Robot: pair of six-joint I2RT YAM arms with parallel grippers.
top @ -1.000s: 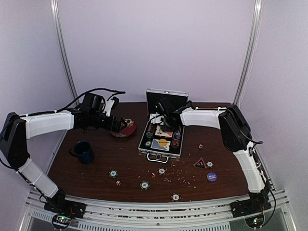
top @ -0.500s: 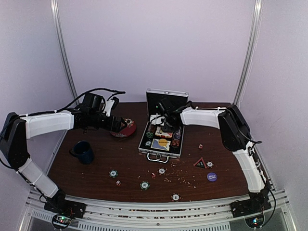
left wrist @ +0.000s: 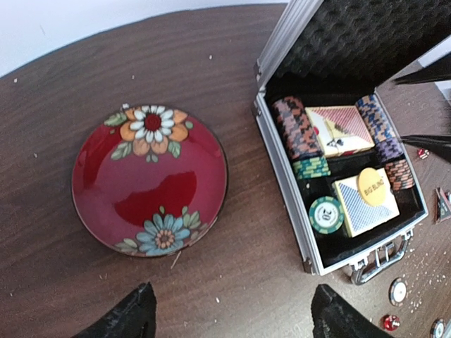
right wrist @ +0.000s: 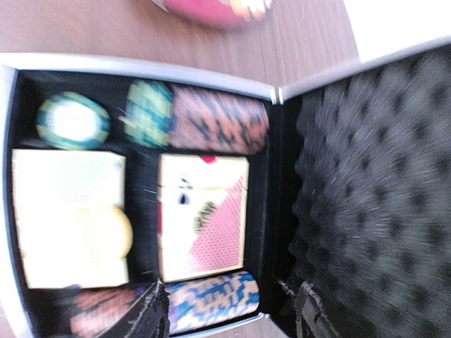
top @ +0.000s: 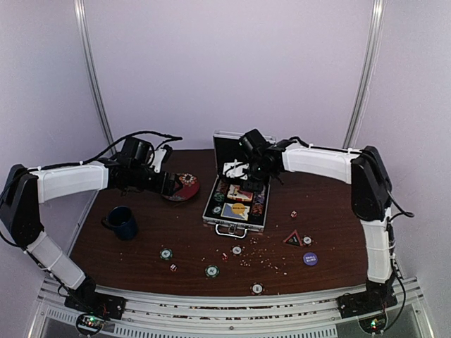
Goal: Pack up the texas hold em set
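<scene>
Half packed at best: case (top: 233, 222) open at mid-surface (top: 141, 236), chip rows (left wrist: 296, 127) and card box (left wrist: 340, 130) inside, with loose chips (top: 165, 254), dice (top: 173, 267) and the blue disc (top: 310, 258) strewn nearer the bases. Just drawn up and back out of the tray away from the lid (top: 227, 148), right fingers (top: 254, 177) spread and holding nothing, likely a drop-off finished, so free to fetch more. Left fingers (top: 169, 184) wide apart, empty, above the red plate (left wrist: 141, 204).

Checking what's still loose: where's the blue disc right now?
In the top view, the blue disc lies at the near right of the table, close to the red-edged triangle, well outside the open case.
</scene>
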